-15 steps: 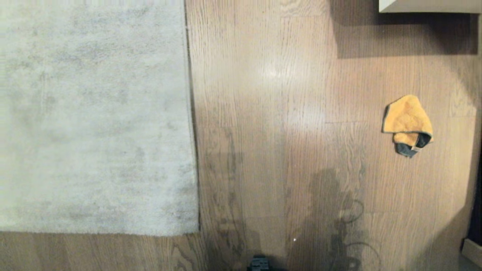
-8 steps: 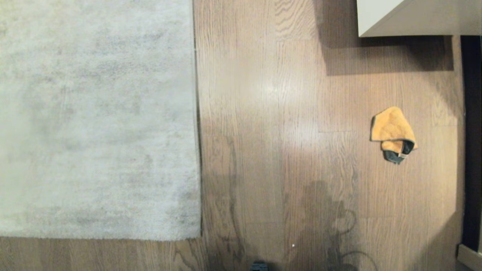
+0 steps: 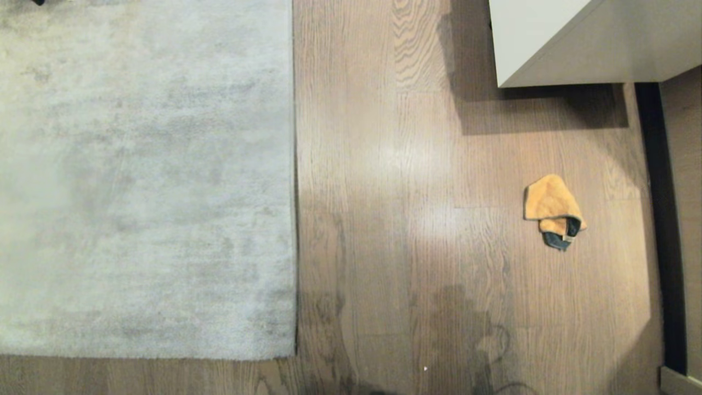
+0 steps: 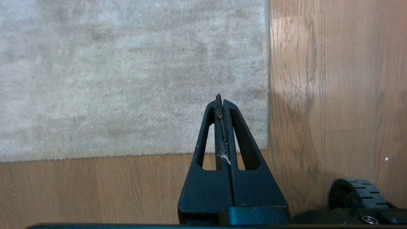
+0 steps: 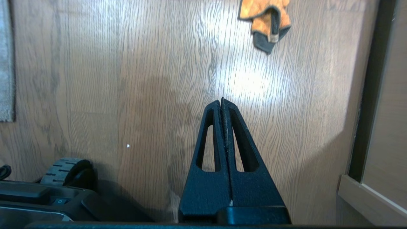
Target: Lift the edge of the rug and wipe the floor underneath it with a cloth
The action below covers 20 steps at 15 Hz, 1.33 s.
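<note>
Over the last second the whole head view has shifted: the rug [image 3: 148, 175] and cloth [image 3: 550, 210] both sit lower and smaller in the frame than a second ago, and more of the pale cabinet [image 3: 581, 41] has come in at the upper right. That is the camera moving with the torso, not the things themselves; nothing on the floor [image 3: 384, 164] has been touched.

The rug fills the left half of the head view, lying flat, its edge [image 3: 295, 181] running straight down the middle to a corner at lower centre. The cloth lies crumpled at right centre, well apart from the rug.

Neither arm shows in the head view. In its own wrist view the left gripper [image 4: 220, 97] has its fingers pressed together, empty apart from a wisp of lint, hanging over the rug near its corner. The right gripper [image 5: 222, 100] is likewise pressed together and empty, over bare floor with the cloth ahead.

The task looks barely begun: the robot seems to be settling its view before reaching.
</note>
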Tool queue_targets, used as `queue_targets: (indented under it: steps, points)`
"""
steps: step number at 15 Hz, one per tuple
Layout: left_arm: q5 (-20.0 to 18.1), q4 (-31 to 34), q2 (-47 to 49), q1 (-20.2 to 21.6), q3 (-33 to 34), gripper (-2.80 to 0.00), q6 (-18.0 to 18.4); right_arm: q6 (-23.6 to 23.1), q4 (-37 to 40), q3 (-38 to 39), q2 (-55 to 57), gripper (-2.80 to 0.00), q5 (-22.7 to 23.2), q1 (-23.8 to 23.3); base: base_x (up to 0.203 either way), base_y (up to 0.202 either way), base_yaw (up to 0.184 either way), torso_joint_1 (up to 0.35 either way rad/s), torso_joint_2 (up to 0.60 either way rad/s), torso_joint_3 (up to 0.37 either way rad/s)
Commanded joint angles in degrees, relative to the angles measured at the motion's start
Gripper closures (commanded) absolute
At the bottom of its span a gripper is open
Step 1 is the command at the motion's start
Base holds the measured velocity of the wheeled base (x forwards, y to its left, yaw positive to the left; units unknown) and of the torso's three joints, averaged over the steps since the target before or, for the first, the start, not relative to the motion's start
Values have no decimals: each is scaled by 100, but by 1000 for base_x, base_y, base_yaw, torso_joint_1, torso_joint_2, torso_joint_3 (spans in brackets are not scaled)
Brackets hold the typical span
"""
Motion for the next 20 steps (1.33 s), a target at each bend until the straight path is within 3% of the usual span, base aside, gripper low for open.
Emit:
queue_targets:
  steps: [1,20]
  points:
    - [2,-2,-2,2,0,0,1,-5,-2,1,7,0,5,-6,0,0,0,2,2,204]
    - [10,-2,-2,2,0,0,-17,-5,-2,1,7,0,5,2,0,0,0,3,2,202]
